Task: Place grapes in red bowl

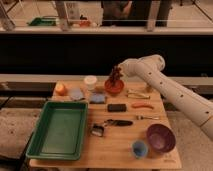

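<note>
The red bowl point(114, 89) stands at the back middle of the wooden table point(125, 160). The dark reddish-purple grapes point(115, 77) hang right over the bowl, their lower end at its rim. My gripper point(117, 72) reaches in from the right on the white arm point(165, 87) and is shut on the top of the grapes, directly above the bowl.
A green tray point(59, 129) fills the left side. A purple bowl point(161, 137) and a blue cup point(139, 148) stand front right. An orange stick point(142, 105), a black block point(117, 107), a black-handled utensil point(112, 123), a white cup point(90, 81) and an orange fruit point(60, 89) lie around.
</note>
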### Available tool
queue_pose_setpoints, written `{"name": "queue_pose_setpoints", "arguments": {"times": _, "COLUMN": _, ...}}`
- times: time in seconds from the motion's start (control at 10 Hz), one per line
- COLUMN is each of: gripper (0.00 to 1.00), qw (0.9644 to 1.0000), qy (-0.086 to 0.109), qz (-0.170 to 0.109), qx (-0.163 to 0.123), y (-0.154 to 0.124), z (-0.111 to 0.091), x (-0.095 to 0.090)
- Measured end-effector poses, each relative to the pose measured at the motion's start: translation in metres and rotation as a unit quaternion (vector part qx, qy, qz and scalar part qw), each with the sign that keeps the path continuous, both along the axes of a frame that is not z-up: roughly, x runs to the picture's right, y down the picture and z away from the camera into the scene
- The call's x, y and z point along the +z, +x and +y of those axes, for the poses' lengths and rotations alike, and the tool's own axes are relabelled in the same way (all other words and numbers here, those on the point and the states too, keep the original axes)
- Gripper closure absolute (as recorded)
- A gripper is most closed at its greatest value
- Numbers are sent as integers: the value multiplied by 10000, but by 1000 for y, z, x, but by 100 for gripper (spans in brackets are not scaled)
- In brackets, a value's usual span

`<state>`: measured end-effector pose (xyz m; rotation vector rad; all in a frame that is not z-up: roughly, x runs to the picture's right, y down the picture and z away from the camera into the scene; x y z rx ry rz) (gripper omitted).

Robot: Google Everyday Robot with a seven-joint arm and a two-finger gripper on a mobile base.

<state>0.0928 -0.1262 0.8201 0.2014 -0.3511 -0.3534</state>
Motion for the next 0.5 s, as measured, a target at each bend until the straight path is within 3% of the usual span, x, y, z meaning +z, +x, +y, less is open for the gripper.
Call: {"name": "queue_pose_setpoints", "arguments": {"times": 0.5, "gripper": 98, "qw": 9999, "qy": 101, "qz": -76, "qx": -63, "y": -18, "z": 4, "x": 2}}
